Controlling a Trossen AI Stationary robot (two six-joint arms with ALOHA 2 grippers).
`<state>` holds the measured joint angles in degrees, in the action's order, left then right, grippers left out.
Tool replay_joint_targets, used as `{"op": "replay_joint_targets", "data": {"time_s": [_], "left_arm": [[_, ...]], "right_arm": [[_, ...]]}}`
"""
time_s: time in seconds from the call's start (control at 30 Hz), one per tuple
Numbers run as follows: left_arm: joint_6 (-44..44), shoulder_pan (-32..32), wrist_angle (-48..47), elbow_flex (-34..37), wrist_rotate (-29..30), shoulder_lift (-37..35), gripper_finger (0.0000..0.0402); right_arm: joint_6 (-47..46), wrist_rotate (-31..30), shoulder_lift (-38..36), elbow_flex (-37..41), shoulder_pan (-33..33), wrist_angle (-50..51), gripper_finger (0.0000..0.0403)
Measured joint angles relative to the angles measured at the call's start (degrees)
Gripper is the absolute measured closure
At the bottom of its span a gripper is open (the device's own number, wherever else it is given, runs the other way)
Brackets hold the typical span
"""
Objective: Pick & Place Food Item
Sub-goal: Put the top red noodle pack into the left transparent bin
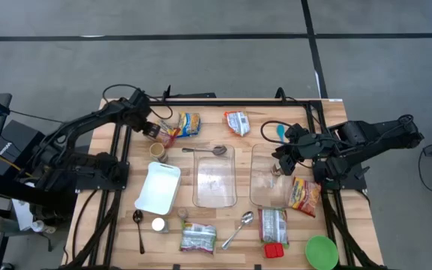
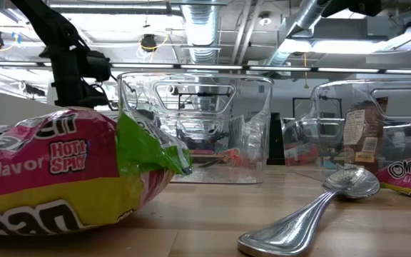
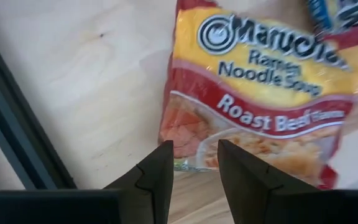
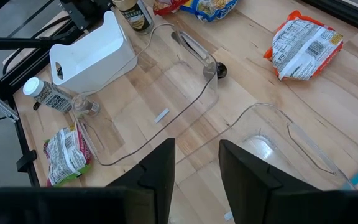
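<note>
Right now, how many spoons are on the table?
4. One spoon lies at the far edge of the left clear bin, one near the front between the bins, and a dark one in front of the white tray. A teal one at the back right is partly hidden by the right arm.

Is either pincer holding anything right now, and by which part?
Nothing held. Left pincer stands open at the ramen packet's edge; right pincer is empty over the clear bins.
</note>
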<state>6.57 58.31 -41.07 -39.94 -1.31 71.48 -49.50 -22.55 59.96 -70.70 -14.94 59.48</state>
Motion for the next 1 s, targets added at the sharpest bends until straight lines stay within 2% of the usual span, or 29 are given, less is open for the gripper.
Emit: {"op": "replay_joint_targets", "data": {"time_s": [0.17,0.33,0.7,0.8,1.0], "left_arm": [[3.92,1.33,2.17,0.0,-2.92,-0.65,0.0281],[9.88,2.14,5.75,0.0,-3.35,-0.65,0.0281],[9.85,2.18,4.62,-0.02,-3.69,2.03,0.0281],[7.75,2.16,3.67,-0.11,-4.27,2.03,0.0281],[-1.95,1.75,-1.58,-0.11,-4.32,2.03,0.0281]], "right_arm": [[-0.21,0.0,0.0,0.0,0.0,0.0,0.0284],[-1.43,0.0,0.0,0.0,0.0,0.0,0.0284],[-1.51,0.02,0.0,0.0,0.0,0.0,0.0284],[-1.15,0.02,0.0,0.0,0.0,0.01,0.0284],[-0.26,0.02,0.0,0.0,0.01,0.02,0.0284]]}}
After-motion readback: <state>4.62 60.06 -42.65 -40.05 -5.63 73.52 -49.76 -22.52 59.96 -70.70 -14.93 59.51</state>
